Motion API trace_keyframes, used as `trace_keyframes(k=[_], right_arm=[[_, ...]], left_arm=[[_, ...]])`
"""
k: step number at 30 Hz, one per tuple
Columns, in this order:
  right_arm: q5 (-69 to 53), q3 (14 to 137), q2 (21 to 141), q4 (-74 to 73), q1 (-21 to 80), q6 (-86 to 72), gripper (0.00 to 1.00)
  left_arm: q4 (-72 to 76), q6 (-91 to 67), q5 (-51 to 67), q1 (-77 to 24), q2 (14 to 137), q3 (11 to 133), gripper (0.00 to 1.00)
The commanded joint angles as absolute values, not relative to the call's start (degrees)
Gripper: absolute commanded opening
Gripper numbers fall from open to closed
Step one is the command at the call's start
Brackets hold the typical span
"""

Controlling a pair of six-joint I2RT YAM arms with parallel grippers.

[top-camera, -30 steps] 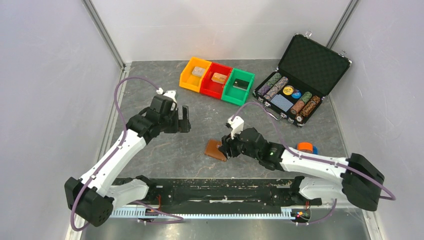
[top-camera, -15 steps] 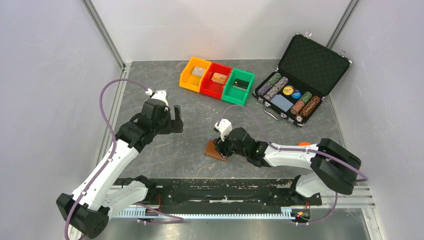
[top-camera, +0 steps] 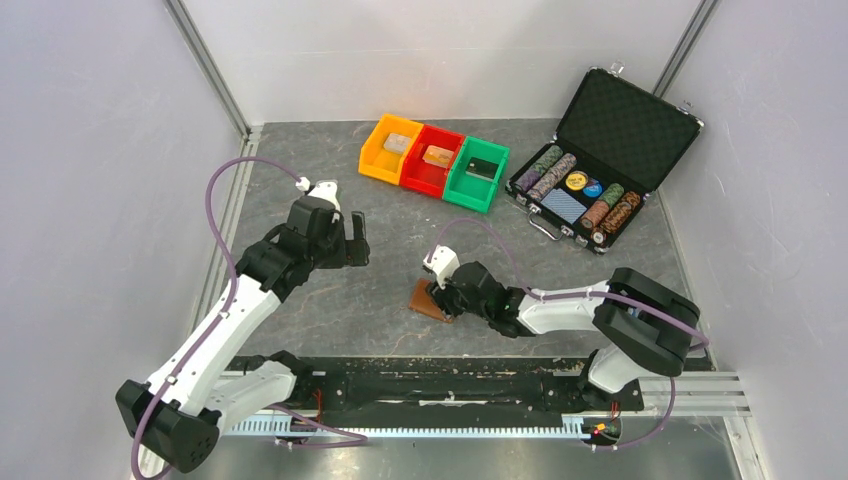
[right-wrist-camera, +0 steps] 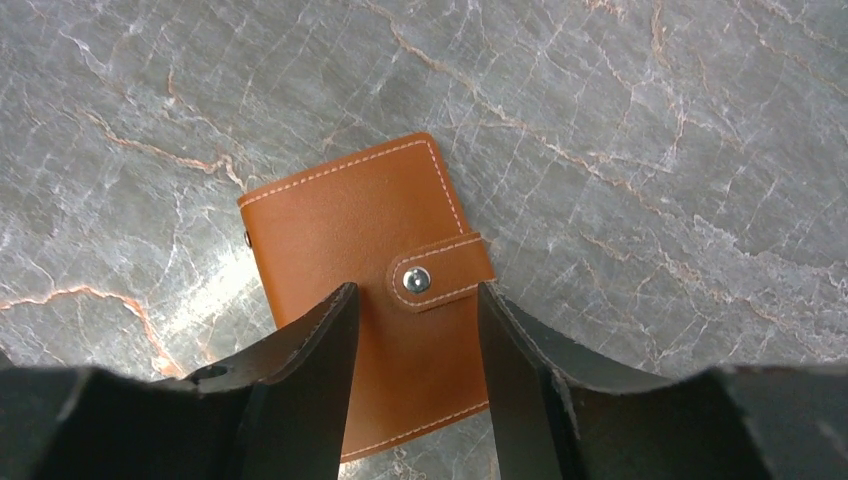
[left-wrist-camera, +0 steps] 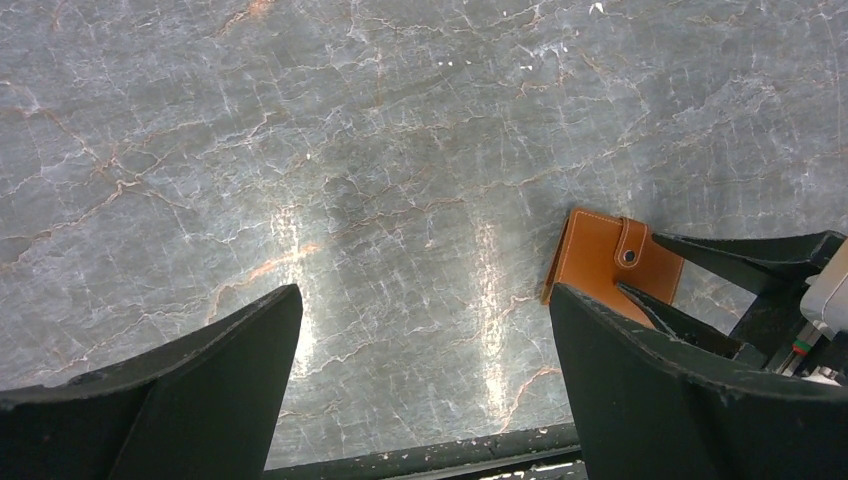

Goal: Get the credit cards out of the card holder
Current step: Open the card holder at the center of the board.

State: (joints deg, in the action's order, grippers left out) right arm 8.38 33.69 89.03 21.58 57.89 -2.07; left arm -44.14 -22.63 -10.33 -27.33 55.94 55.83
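Hovering over small brown leather bifold card holder (right-wrist-camera: 340, 230), lying shut on grey marble tabletop (right-wrist-camera: 650, 150): R gripper (right-wrist-camera: 415, 295), jaws half-wide, straddling its snap tab (right-wrist-camera: 440, 272), nothing held. L gripper (left-wrist-camera: 425, 300) wide, empty, well apart. Step: opening holder; credit cards not visible. Next: likely unsnap tab w/o shoving holder.

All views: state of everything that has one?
card holder, closed, snap tab fastened, flat on the table.
credit cards, none visible.
chip case, lid open, chips inside.
orange bin, red bin, green bin, one item in each.
left gripper, open, empty.
right gripper, jaws partly open, straddling the snap tab from above.
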Motion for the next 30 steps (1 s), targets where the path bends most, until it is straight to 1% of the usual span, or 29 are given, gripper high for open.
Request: trace_keyframes(k=[1, 2, 7, 14, 18, 21, 22, 23, 24, 26, 30], right_arm=[[11.0, 30.5, 89.3, 28.9, 58.4, -0.5, 0.49], [11.1, 30.3, 89.6, 29.1, 58.4, -0.5, 0.47], [13.8, 30.6, 90.6, 27.8, 58.8, -2.0, 0.31], [15.7, 29.5, 88.9, 27.8, 59.0, -6.1, 0.0], [14.3, 29.7, 87.3, 27.2, 59.0, -10.3, 0.0], [11.2, 30.5, 84.8, 26.0, 59.0, -12.0, 0.0], [9.7, 30.5, 83.7, 26.4, 59.0, -11.2, 0.02], [8.9, 30.8, 82.9, 26.4, 59.0, -10.2, 0.07], [8.7, 31.3, 82.4, 25.8, 58.9, -9.0, 0.14], [9.5, 33.4, 82.5, 23.3, 59.0, -5.7, 0.24], [10.0, 38.3, 86.4, 18.3, 58.7, 0.3, 0.37]], left_arm=[[-42.3, -19.3, -10.0, -27.2, 56.0, 55.6, 1.0], [-42.3, -19.3, -10.0, -27.2, 55.9, 55.6, 1.0], [-42.0, -19.3, -9.2, -27.1, 55.8, 55.6, 1.0], [-42.0, -19.5, -8.2, -27.1, 56.6, 55.6, 1.0], [-41.9, -20.2, -7.6, -27.1, 56.4, 55.5, 1.0], [-41.6, -20.5, -7.3, -27.1, 56.3, 55.3, 1.0], [-41.6, -20.5, -7.4, -27.1, 56.3, 55.3, 1.0], [-41.6, -20.5, -7.6, -27.1, 56.3, 55.3, 1.0], [-41.6, -20.4, -7.9, -27.1, 56.2, 55.5, 1.0], [-41.6, -20.3, -8.3, -27.1, 55.8, 55.5, 1.0], [-41.0, -20.1, -9.5, -27.1, 53.4, 55.4, 1.0]])
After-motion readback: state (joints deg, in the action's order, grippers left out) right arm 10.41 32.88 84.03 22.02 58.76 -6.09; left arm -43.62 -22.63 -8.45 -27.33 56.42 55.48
